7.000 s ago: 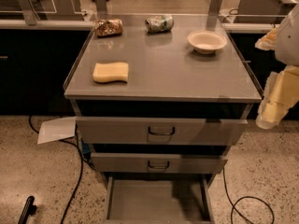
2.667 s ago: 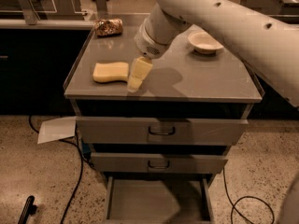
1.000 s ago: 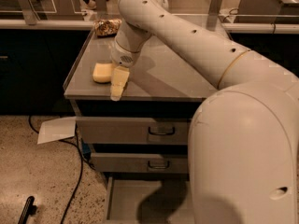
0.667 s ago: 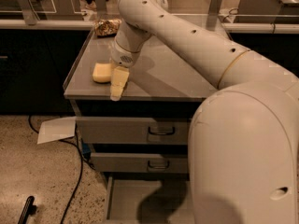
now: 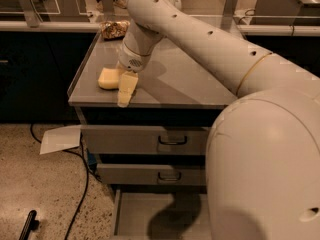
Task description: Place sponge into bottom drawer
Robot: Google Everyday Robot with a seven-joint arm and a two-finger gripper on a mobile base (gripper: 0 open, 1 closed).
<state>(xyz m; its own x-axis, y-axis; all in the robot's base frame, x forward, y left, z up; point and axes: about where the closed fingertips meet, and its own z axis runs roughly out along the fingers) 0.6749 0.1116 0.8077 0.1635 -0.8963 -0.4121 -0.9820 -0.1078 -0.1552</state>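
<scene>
Camera view: the gripper [image 5: 125,88] is lowered at the near left of the grey cabinet top [image 5: 172,79], against the right end of the sponge [image 5: 108,78]. Whether it is open or closed cannot be told. The bottom drawer [image 5: 142,215] stands pulled out below. A snack bag [image 5: 115,29] lies at the far left corner.

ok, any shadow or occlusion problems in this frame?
Camera view: the arm fills the lower right, hiding the right side of the bottom drawer, with a dark shadow on its floor; the gripper, at the cabinet top's front edge, partly covers the sponge.
</scene>
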